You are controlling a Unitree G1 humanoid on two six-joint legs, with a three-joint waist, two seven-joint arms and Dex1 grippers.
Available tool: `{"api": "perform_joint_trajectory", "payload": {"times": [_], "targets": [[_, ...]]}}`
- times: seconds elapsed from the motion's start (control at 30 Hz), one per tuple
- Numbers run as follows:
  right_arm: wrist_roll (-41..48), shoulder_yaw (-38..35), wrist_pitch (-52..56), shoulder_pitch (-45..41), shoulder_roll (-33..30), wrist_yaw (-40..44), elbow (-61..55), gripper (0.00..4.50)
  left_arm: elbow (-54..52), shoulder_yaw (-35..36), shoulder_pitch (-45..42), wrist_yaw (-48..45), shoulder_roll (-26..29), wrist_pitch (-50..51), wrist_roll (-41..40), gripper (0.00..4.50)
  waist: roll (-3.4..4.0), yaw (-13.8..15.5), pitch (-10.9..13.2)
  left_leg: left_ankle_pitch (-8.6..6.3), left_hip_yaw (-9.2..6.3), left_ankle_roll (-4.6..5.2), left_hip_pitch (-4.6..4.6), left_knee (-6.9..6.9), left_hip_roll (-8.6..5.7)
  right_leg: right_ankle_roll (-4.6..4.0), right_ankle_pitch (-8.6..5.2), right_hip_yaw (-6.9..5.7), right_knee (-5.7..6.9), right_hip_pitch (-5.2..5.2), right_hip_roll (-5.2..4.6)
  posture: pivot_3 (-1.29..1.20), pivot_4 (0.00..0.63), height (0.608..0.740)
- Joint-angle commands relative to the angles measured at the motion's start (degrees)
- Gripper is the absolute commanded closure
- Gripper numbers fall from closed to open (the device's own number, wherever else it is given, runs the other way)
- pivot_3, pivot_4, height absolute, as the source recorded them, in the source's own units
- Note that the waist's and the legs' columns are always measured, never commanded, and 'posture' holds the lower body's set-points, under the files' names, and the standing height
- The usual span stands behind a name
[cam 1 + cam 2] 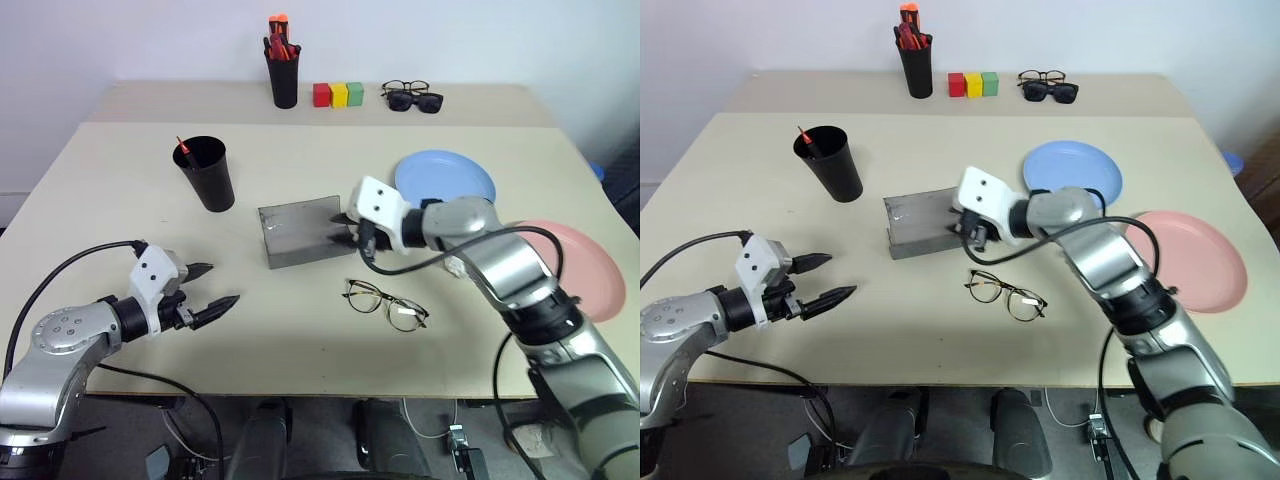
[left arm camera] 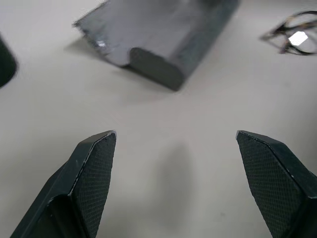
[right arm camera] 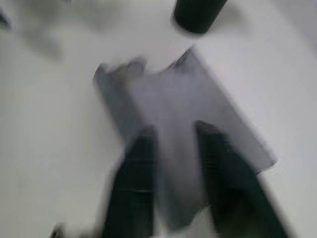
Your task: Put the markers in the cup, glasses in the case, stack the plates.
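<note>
place: lab or office | cues: beige table; plain white wall; loose cables

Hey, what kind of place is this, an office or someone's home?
Probably a lab or office test bench: a plain beige table against a bare wall, with sorted props like coloured blocks and a pen holder.

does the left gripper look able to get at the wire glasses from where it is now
Probably yes. The left gripper is open, and only bare table lies between it and the glasses. The case sits further back, off that path.
</note>
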Motion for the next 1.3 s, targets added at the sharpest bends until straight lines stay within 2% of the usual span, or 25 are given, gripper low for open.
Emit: {"api": "perform_joint_trajectory", "payload": {"times": [0.03,0.23,0.57,0.67,0.83,1.0,1.1,1.17,1.3], "targets": [[2.50,-4.93,5.24,5.94,-4.54,0.82,-10.65,1.08,-5.02,-2.85,0.52,0.28,0.39,0.13,-0.43,0.52,0.02,-0.22,0.01,-0.01,0.02,0.01,0.00,0.00,-0.01,0.00,0.00,0.01,0.00,-0.01,-0.01,0.00,0.150,0.740],[3.65,-8.90,15.17,14.45,-8.06,-2.94,-19.48,1.08,-6.11,-11.16,-2.78,0.38,-0.55,-0.47,0.55,0.52,0.07,-0.73,-0.01,0.00,0.11,0.02,0.09,0.07,0.05,-0.17,-0.09,0.05,0.07,-0.01,0.05,0.00,0.150,0.740],[1.00,-4.72,17.19,15.96,-6.06,-6.97,-15.69,1.08,-2.95,-14.58,-6.46,-0.67,-0.19,-2.78,1.67,0.52,0.07,-0.56,-0.01,-0.01,0.12,0.02,0.07,0.08,0.05,-0.16,-0.09,0.05,0.03,0.02,0.05,0.00,0.150,0.740],[1.04,-3.99,17.58,16.16,-6.97,-6.16,-16.00,1.97,-3.15,-13.95,-5.35,-0.36,0.00,-3.10,1.62,0.52,0.06,-0.45,-0.01,-0.01,0.11,0.02,0.06,0.08,0.05,-0.16,-0.09,0.04,0.03,0.02,0.05,0.00,0.150,0.740],[1.48,-4.62,17.78,15.84,-7.65,-5.09,-17.19,4.44,-3.54,-13.27,-3.48,0.09,0.18,-3.86,1.74,0.52,-0.01,-0.65,-0.07,-0.01,0.10,0.03,0.10,0.07,0.05,-0.16,-0.09,0.04,0.03,0.05,0.05,0.00,0.150,0.740],[-0.13,-4.52,13.69,11.55,-8.10,-4.48,-18.12,4.47,-2.94,-10.58,-3.15,2.29,-0.06,-2.70,1.19,0.52,-0.04,-0.71,-0.07,-0.01,0.11,0.03,0.17,0.16,0.10,-0.19,-0.11,0.05,0.01,0.14,0.09,0.00,0.150,0.740],[-1.06,-3.28,9.97,5.94,-5.49,-3.81,-15.65,4.47,-2.03,-7.77,-2.03,3.41,0.17,-2.11,0.88,0.52,0.00,-0.77,-0.06,-0.01,0.11,0.03,0.14,0.13,0.10,-0.18,-0.11,0.05,0.02,0.08,0.10,0.00,0.150,0.740],[-2.44,-1.09,5.04,-0.17,-1.62,-2.83,-9.70,4.47,-0.97,-6.04,-1.12,3.45,0.94,-2.05,1.17,0.52,0.00,-1.16,-0.05,-0.01,0.10,0.03,0.14,0.06,0.11,-0.14,-0.08,0.05,0.03,0.05,0.12,0.00,0.150,0.740],[-7.72,5.57,-11.23,-13.57,6.96,2.89,10.33,4.47,0.75,-4.70,-0.97,2.69,2.52,-2.73,1.36,0.52,0.03,-2.06,-0.02,-0.01,0.08,0.03,0.14,0.06,0.15,-0.07,-0.03,0.05,0.09,0.02,0.19,0.00,0.150,0.740]]}}
